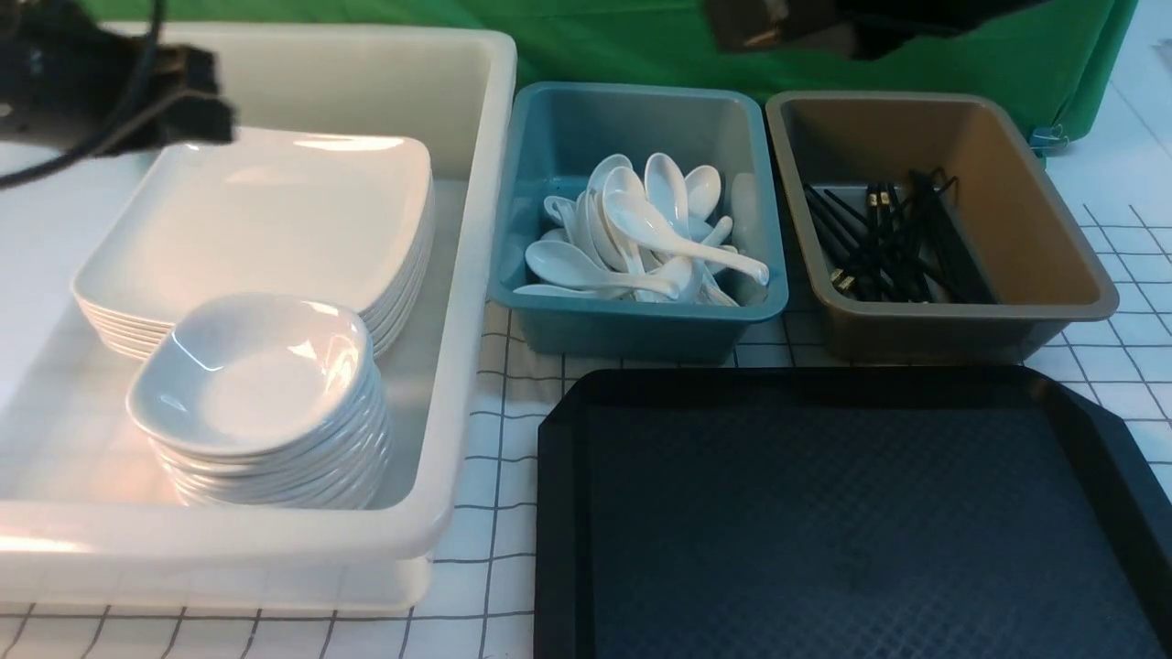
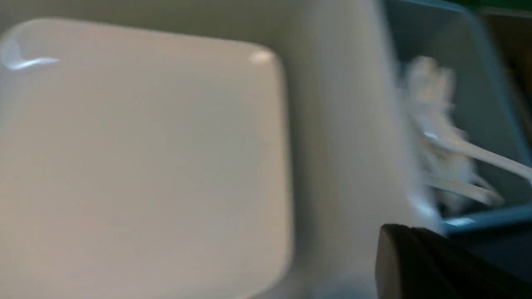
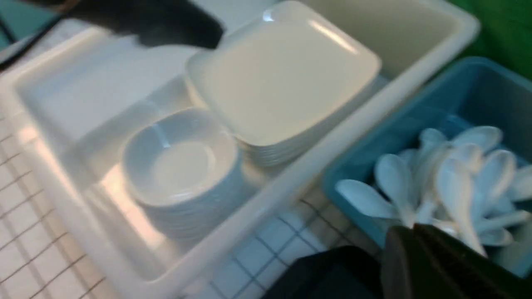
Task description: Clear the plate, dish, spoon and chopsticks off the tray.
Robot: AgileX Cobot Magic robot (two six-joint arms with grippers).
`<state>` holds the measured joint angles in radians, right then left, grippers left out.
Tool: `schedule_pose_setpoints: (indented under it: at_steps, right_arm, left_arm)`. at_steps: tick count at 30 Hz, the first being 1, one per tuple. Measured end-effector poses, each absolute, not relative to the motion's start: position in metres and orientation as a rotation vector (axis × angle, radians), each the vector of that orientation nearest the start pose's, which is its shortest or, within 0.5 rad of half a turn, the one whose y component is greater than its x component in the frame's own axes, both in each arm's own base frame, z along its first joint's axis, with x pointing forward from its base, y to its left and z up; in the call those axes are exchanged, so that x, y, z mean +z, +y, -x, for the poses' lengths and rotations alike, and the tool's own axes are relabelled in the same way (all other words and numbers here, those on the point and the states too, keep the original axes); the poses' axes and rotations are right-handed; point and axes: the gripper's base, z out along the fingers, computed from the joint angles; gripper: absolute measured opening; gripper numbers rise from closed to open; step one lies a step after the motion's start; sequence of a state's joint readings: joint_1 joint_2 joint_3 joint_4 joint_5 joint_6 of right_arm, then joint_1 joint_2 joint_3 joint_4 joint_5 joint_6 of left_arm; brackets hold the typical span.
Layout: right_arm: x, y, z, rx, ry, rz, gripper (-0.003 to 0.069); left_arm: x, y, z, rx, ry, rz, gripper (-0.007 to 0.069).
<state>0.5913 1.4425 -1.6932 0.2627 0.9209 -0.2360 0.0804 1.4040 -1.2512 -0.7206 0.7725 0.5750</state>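
The black tray (image 1: 851,513) lies front right and its floor is bare. Large white plates (image 1: 265,220) are stacked in the white bin (image 1: 476,275), with a stack of small dishes (image 1: 256,375) in front of them. White spoons (image 1: 641,229) lie heaped in the blue bin (image 1: 641,320). Black chopsticks (image 1: 893,243) lie in the brown bin (image 1: 1035,210). My left gripper (image 1: 215,114) hovers above the plates' far left corner, fingers together and empty (image 2: 399,232). My right gripper (image 1: 732,27) is raised at the back above the bins, fingers together and empty (image 3: 409,232).
The three bins stand side by side along the back, the white one reaching the front left. A white gridded cloth (image 1: 499,458) covers the table between bin and tray. A green backdrop (image 1: 623,46) hangs behind. The wrist views are blurred.
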Motion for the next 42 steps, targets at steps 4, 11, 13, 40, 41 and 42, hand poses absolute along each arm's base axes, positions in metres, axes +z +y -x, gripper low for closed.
schedule_pose_setpoints:
  at_steps: [4, 11, 13, 40, 41, 42]
  right_arm:
    - [0.481, 0.141, -0.237, 0.362, 2.047, 0.654, 0.0006]
    - [0.502, 0.060, -0.184, 0.011, 2.106, 0.315, 0.0009]
    - [0.501, 0.046, -0.160, -0.004, 2.053, 0.269, 0.0009]
    - [0.339, 0.006, -0.011, 0.366, 1.050, 0.246, 0.0156]
    - [0.339, 0.006, -0.011, 0.366, 1.050, 0.246, 0.0162]
    - [0.339, 0.006, -0.011, 0.365, 1.050, 0.246, 0.0169]
  left_arm:
    - [0.396, -0.069, -0.252, -0.548, 2.159, -0.491, -0.0006]
    - [0.425, -0.084, -0.180, -0.514, 2.102, -0.627, -0.0006]
    - [0.426, -0.079, -0.160, -0.512, 2.075, -0.620, -0.0006]
    - [0.271, -0.030, -0.060, -0.443, 1.677, -0.187, -0.0001]
    - [0.272, -0.029, -0.061, -0.435, 1.674, -0.190, -0.0001]
    - [0.272, -0.029, -0.061, -0.426, 1.673, -0.195, -0.0001]
